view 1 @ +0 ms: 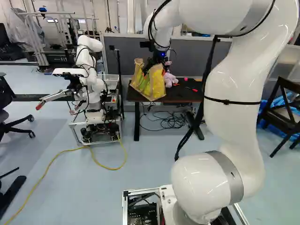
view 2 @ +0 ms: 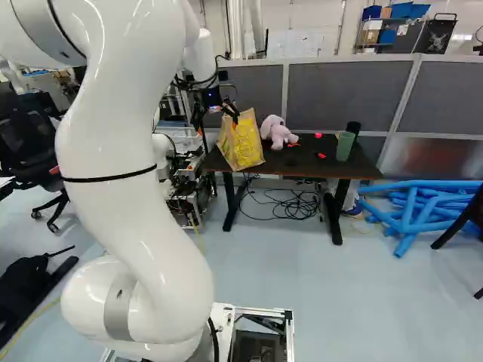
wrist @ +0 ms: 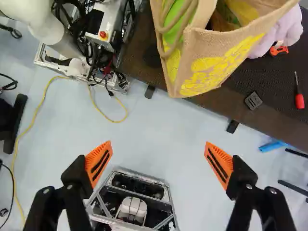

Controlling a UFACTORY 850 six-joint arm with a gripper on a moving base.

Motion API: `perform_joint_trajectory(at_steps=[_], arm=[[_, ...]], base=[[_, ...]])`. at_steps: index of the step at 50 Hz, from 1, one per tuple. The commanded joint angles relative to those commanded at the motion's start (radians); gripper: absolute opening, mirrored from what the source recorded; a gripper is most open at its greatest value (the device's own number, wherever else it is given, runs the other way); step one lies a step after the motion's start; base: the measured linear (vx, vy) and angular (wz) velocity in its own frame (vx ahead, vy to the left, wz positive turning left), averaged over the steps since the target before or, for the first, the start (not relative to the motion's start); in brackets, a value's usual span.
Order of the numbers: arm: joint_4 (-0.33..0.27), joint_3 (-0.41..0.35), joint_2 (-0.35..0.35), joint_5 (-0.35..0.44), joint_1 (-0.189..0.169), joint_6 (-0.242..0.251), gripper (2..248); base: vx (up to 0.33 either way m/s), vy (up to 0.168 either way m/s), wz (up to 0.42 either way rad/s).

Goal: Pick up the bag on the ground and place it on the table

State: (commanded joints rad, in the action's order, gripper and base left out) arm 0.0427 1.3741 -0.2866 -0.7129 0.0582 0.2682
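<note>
In the right base view my gripper is by the top of the yellow and tan bag. The bag stands upright at the front edge of the dark table, near its left end. From the wrist, my gripper shows wide open, its orange pads far apart and nothing between them. Ahead of the fingers and apart from them is the bag, its top open and its rope handles hanging over one side. How its far side rests is hidden.
Beside the bag lies a pink plush toy; a green cup, a screwdriver and small items share the table. Another robot stands left of it. Cables lie underneath, blue tubes to the right. A yellow cable crosses the floor.
</note>
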Motion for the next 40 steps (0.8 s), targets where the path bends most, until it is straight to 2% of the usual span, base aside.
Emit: perform_joint_trajectory(at_steps=[40], arm=[[-0.014,-0.434,0.191,0.534,-0.020,-0.090,247]], base=[[0.000,0.000,0.000]])
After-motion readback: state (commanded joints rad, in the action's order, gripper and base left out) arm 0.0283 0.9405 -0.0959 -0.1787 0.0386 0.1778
